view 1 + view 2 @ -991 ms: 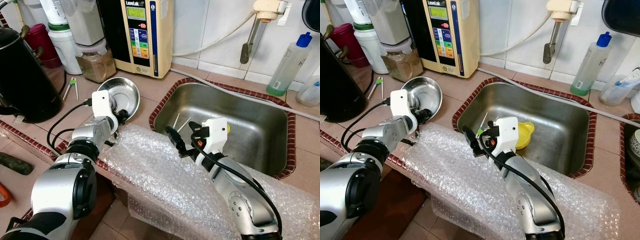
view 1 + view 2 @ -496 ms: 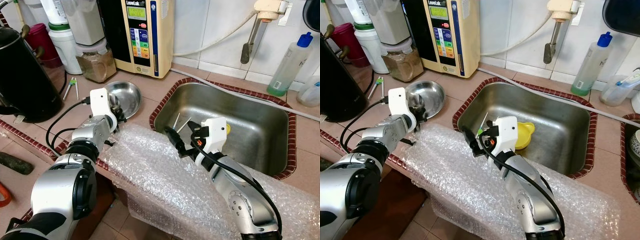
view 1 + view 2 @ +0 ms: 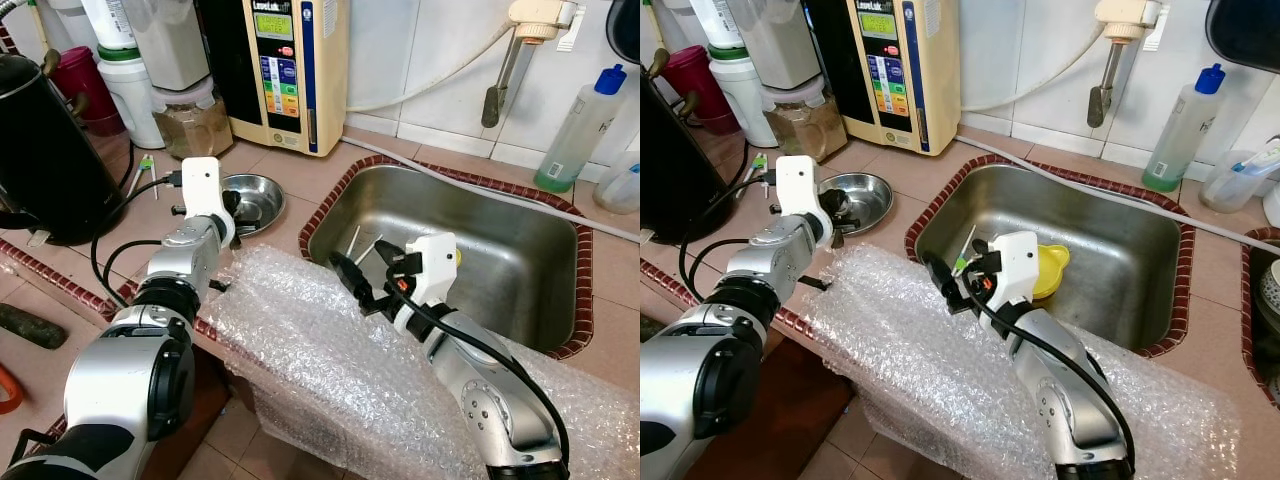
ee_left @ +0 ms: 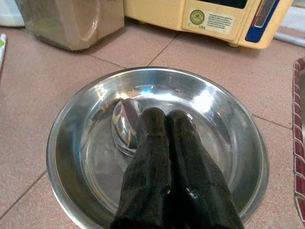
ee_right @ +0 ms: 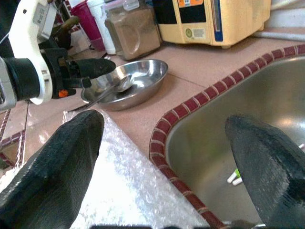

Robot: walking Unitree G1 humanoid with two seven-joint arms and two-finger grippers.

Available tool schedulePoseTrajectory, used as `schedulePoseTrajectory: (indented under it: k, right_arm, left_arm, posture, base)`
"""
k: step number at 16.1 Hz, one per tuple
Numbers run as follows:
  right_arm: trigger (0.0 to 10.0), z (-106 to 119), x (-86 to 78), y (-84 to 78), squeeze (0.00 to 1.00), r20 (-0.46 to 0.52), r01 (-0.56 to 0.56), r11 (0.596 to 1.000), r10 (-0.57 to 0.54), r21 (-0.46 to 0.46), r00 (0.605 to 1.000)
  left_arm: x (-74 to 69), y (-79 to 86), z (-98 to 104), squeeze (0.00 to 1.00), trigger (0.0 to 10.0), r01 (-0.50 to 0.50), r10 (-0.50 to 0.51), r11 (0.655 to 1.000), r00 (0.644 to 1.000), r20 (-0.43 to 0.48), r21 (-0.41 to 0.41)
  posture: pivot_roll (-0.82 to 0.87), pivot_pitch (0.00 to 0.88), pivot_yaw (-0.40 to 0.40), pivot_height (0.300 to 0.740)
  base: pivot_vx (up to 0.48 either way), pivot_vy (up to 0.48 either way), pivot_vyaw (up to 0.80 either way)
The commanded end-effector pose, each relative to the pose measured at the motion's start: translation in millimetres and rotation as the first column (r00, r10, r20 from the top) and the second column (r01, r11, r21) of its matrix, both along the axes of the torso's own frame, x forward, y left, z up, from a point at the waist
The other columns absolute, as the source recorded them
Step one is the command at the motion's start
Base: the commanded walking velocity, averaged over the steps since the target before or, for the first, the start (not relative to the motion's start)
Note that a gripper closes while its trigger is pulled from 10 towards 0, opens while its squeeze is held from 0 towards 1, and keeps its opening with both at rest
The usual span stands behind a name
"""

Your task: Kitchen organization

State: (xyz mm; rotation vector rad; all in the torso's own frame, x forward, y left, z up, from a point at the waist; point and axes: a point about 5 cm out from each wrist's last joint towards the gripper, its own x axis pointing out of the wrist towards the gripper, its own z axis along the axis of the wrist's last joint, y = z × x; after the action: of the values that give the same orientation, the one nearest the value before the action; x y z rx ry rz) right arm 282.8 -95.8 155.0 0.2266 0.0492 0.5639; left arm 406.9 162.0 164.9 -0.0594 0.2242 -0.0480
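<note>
Bright, even light; glare on steel bowl [image 4: 157, 143]; sharp.

1 steel bowl [image 3: 256, 192] w/ 1 spoon [image 4: 123, 126]; 1 sink [image 3: 520, 262]; 1 bubble-wrap sheet [image 3: 310, 350]; 1 water ionizer [image 3: 290, 70]; 1 black kettle [image 3: 45, 160]; 1 yellow cup [image 3: 1048, 268]; 2 soap bottles [image 3: 580, 130]; 2 grippers [image 4: 167, 129].

White tiled wall [image 3: 420, 60], terracotta tiled countertop [image 3: 300, 175]

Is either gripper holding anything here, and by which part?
The left gripper is closed and empty over the steel bowl; the right gripper holds nothing.
</note>
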Motion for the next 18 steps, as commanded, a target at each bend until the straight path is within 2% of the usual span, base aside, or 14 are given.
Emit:
schedulePoseTrajectory:
  k: [1, 2, 3, 4, 5, 7, 8, 9, 10, 12, 13, 14, 15, 18]
  right_arm:
    - [10.0, 5.5, 2.0, 0.0, 0.0, 0.024, 0.005, 1.0, -0.005, 0.008, 1.0]
    - [10.0, 5.4, 1.9, -0.3, 0.0, 0.025, 0.007, 1.0, -0.007, 0.006, 1.0]
    - [10.0, 5.4, 2.2, -0.8, 0.0, 0.025, 0.012, 1.0, -0.012, 0.002, 1.0]
    - [10.0, 5.1, 2.2, -1.6, 0.0, 0.024, 0.018, 1.0, -0.018, 0.001, 1.0]
    - [10.0, 4.6, 2.3, -2.1, 0.0, 0.022, 0.022, 1.0, -0.022, 0.0, 1.0]
    - [10.0, 2.9, 2.4, -1.9, 0.0, 0.017, 0.026, 1.0, -0.026, -0.003, 1.0]
    - [10.0, 2.7, 2.5, -1.1, 0.0, 0.016, 0.023, 1.0, -0.023, -0.004, 1.0]
    - [10.0, 2.6, 2.5, -0.9, 0.0, 0.016, 0.022, 1.0, -0.022, -0.004, 1.0]
    - [10.0, 2.5, 3.1, 0.2, 0.0, 0.015, 0.017, 1.0, -0.017, -0.005, 1.0]
    - [10.0, 2.3, 3.9, 1.0, 0.0, 0.014, 0.01, 1.0, -0.01, -0.008, 1.0]
    - [10.0, 3.0, 4.8, 1.4, 0.0, 0.015, 0.004, 1.0, -0.003, -0.012, 1.0]
    - [10.0, 3.3, 5.1, 1.4, 0.0, 0.016, 0.002, 1.0, -0.001, -0.014, 1.0]
    - [10.0, 3.7, 5.5, 2.0, 0.0, 0.016, -0.005, 1.0, 0.005, -0.018, 1.0]
    - [10.0, 3.0, 5.2, 5.5, 0.0, 0.014, -0.023, 0.999, 0.023, -0.029, 1.0]
  left_arm:
    - [2.3, -1.5, 8.2, 0.0, 0.0, 0.011, -0.011, 1.0, 0.999, 0.038, 0.012]
    - [2.4, -1.3, 9.4, 0.0, 0.0, 0.012, -0.013, 1.0, 0.999, 0.053, 0.024]
    - [3.8, 0.1, 17.5, 0.0, 0.0, 0.011, -0.02, 0.995, 0.995, 0.102, 0.094]
    - [4.8, 1.3, 24.9, 0.0, 5.9, -0.004, -0.011, 0.994, 0.99, 0.142, 0.106]
    - [5.1, 2.0, 29.1, 0.0, 10.0, -0.012, -0.005, 0.995, 0.986, 0.167, 0.101]
    - [-0.2, -3.7, 38.9, 0.0, 10.0, 0.024, -0.056, 0.993, 0.955, 0.292, 0.112]
    - [-5.9, -8.8, 35.2, 1.0, 10.0, 0.06, -0.094, 0.992, 0.941, 0.324, 0.115]
    - [-9.0, -11.9, 33.3, 1.0, 10.0, 0.084, -0.119, 0.99, 0.933, 0.339, 0.116]
    - [-20.5, -19.2, 26.0, 1.0, 10.0, 0.125, -0.167, 0.983, 0.908, 0.384, 0.131]
    - [-33.5, -25.6, 15.5, 1.0, 10.0, 0.143, -0.179, 0.983, 0.897, 0.405, 0.117]
    - [-44.0, -32.3, 4.7, 1.0, 10.0, 0.153, -0.169, 0.986, 0.905, 0.391, 0.071]
    - [-48.6, -34.2, 1.7, 1.0, 10.0, 0.146, -0.155, 0.988, 0.91, 0.384, 0.053]
    - [-55.7, -35.0, -3.3, 1.0, 10.0, 0.095, -0.099, 0.995, 0.923, 0.372, 0.03]
    - [-67.7, -30.6, -11.3, 1.0, 10.0, -0.006, -0.001, 1.0, 0.939, 0.345, 0.021]
  posture:
    - [-0.02, 0.026, 0.084, 0.74]
    - [-0.02, 0.026, 0.084, 0.74]
    - [-0.02, 0.026, 0.084, 0.74]
    - [-0.02, 0.027, 0.08, 0.74]
    - [-0.01, 0.028, 0.077, 0.74]
    - [0.0, 0.032, 0.069, 0.74]
    - [0.0, 0.03, 0.064, 0.74]
    - [0.0, 0.031, 0.062, 0.74]
    - [0.01, 0.03, 0.055, 0.74]
    - [0.01, 0.03, 0.043, 0.74]
    - [0.02, 0.031, 0.034, 0.74]
    - [0.02, 0.031, 0.029, 0.74]
    - [0.02, 0.032, 0.02, 0.74]
    - [0.02, 0.032, 0.016, 0.74]
  base:
    - [0.0, 0.0, 0.0]
    - [0.0, 0.0, 0.0]
    - [0.0, 0.0, 0.0]
    - [0.0, 0.0, 0.0]
    - [0.0, 0.0, 0.0]
    - [0.0, 0.0, 0.0]
    - [0.0, 0.0, 0.0]
    - [0.0, 0.0, 0.0]
    - [0.0, 0.0, 0.0]
    - [0.0, 0.0, 0.0]
    - [0.0, 0.0, 0.0]
    - [0.0, 0.0, 0.0]
    - [0.0, 0.0, 0.0]
    - [0.0, 0.0, 0.0]
